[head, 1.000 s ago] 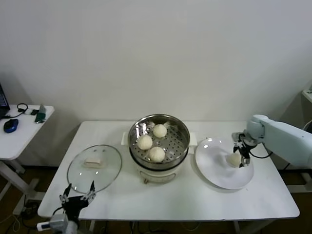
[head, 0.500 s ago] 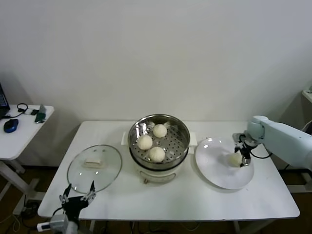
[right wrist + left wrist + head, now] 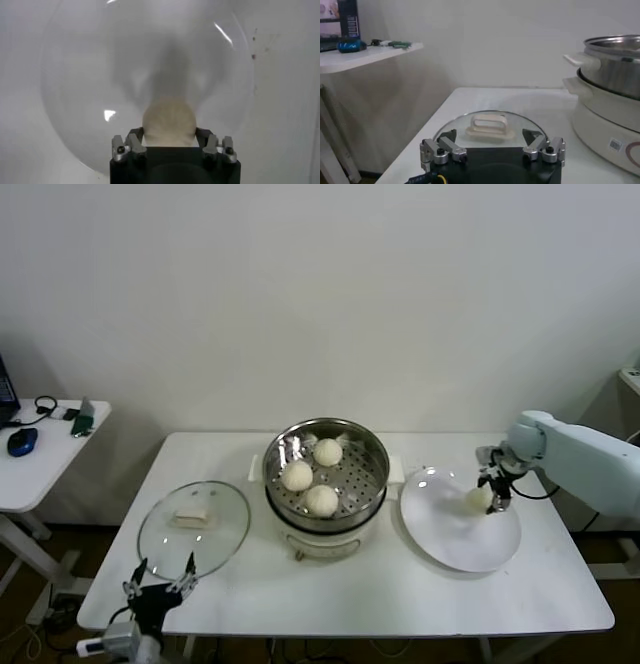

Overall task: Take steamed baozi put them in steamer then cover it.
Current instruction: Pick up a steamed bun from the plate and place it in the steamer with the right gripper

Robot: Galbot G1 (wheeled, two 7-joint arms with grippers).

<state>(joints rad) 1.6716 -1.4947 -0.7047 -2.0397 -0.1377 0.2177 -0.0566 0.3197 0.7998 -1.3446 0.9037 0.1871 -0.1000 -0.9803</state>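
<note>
The steamer [image 3: 326, 474] stands mid-table with three baozi [image 3: 321, 500] on its perforated tray. Another baozi [image 3: 479, 498] is over the white plate [image 3: 450, 539] at the right, and my right gripper [image 3: 488, 496] is shut on it. In the right wrist view its fingers press both sides of this baozi [image 3: 169, 121], right gripper [image 3: 169, 134]. The glass cover [image 3: 194, 527] lies flat to the left of the steamer. My left gripper [image 3: 160, 587] hangs open at the table's front left edge, just short of the cover [image 3: 488, 125], left gripper [image 3: 490, 136].
A side table [image 3: 45, 449] with a mouse and small items stands at the far left. The steamer's white base and side handle [image 3: 580, 60] rise close to the cover's right. The plate [image 3: 100, 75] holds nothing else.
The right gripper's fingers closed onto the baozi on the plate, and the bun has shifted slightly up and back with it. The left arm has not moved.
</note>
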